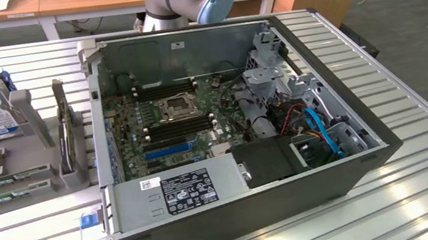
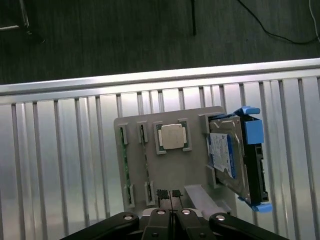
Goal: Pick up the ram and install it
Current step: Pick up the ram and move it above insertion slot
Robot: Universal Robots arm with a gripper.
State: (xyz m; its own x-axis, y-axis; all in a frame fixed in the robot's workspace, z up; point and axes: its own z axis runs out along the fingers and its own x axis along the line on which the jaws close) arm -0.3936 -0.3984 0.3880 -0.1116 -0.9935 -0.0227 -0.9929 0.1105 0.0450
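Ram [image 2: 146,167] sits in a slot of the grey holder [image 2: 195,170] on the slatted bench [image 2: 60,165], between a second green stick [image 2: 124,170] and the square processor chip [image 2: 172,136]. The end effector [image 2: 170,196] hangs over the holder's near edge with its tips pressed together, pinching nothing. The ram's nearer end lies just beside those tips, slightly to one side, and its long axis runs straight away from them towards the holder's far edge. In the exterior view the holder stands at the left of the open computer case [image 1: 225,137], well apart from the memory slots [image 1: 173,127].
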